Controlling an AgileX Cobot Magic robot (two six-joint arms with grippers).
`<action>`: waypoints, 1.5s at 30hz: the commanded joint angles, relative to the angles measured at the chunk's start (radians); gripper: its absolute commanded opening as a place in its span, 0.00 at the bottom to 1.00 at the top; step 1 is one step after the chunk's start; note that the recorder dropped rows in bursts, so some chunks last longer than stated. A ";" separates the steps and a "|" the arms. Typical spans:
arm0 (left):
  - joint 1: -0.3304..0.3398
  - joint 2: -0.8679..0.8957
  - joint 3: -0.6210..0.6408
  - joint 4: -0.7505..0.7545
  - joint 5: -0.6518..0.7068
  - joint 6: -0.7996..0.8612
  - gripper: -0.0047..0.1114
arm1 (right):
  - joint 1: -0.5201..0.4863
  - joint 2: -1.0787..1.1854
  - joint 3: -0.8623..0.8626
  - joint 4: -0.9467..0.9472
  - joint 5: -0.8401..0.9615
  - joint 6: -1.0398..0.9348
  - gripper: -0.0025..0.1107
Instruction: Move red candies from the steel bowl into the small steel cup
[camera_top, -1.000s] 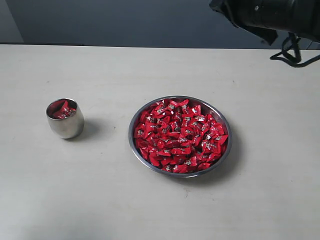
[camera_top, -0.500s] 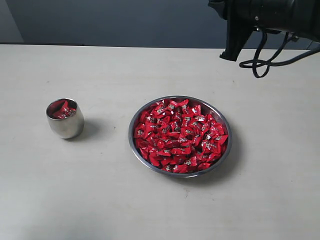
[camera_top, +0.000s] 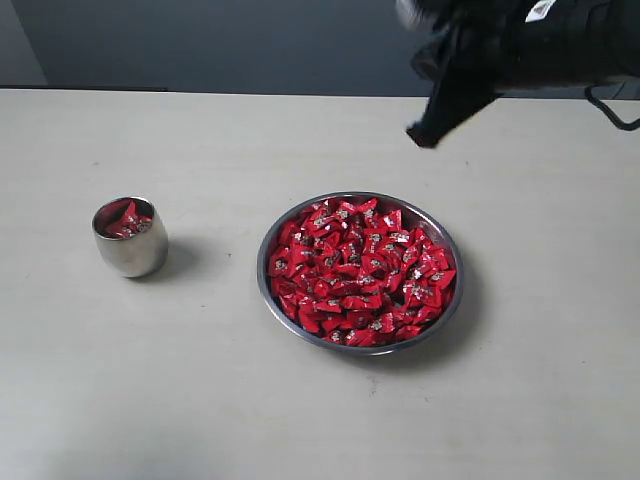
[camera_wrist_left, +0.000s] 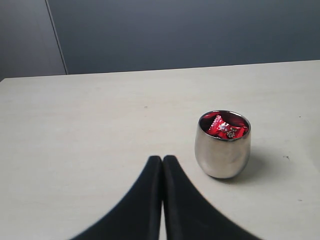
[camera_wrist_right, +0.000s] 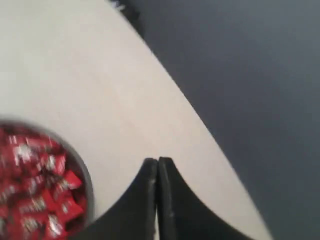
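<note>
Since half a second ago the right hand (camera_top: 423, 134) has swung lower and further in toward the steel bowl (camera_top: 262, 262). It hangs in the air just past the bowl's far rim (motion-blurred in the exterior view). Bowl and cup have not shifted.

Right hand: clenched, fingers pressed tip to tip, nothing between them (right wrist view, bowl rim at the picture's edge).

Left hand (camera_wrist_left: 162, 159): likewise clenched and empty, well above the surface (camera_top: 200, 400), with the small steel cup (camera_top: 130, 250) near its tips.

Red candies (camera_top: 360, 270): heaped across the whole bowl, up to its rim. A few more lie inside the cup.

Cup: upright on the surface, left of the bowl in the exterior view, well apart from it.
</note>
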 joint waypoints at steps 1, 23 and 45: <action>-0.008 -0.004 0.004 0.001 -0.002 -0.003 0.04 | -0.001 0.000 -0.004 -0.192 0.036 -0.132 0.02; -0.008 -0.004 0.004 0.001 -0.002 -0.003 0.04 | -0.001 0.000 -0.029 1.430 0.011 0.105 0.02; -0.008 -0.004 0.004 0.001 -0.002 -0.003 0.04 | -0.001 0.000 -0.144 0.610 -0.052 0.792 0.02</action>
